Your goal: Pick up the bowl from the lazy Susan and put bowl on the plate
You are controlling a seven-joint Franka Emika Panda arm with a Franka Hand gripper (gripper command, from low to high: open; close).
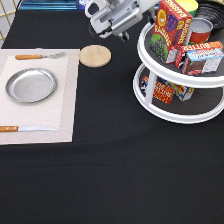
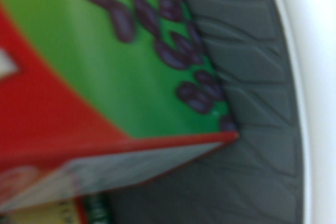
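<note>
The lazy Susan [image 1: 172,75] stands at the exterior view's right, with boxes and a can on its two tiers. Part of the glossy black bowl [image 1: 212,8] shows at the back of the upper tier, in the top right corner. The silver plate [image 1: 31,85] lies empty on a placemat at the left. My gripper [image 1: 119,29] hangs at the top centre, by the upper tier's left rim, next to a red and green box [image 1: 171,25]. The wrist view shows that box [image 2: 97,85] close up, on the grey tray surface [image 2: 247,150] inside the white rim [image 2: 319,100].
A round wooden disc [image 1: 95,55] lies between the placemat [image 1: 65,100] and the turntable. A fork [image 1: 40,56] and a knife [image 1: 25,128] lie on the placemat on either side of the plate. A red can [image 1: 201,30] and a butter box [image 1: 202,57] crowd the upper tier.
</note>
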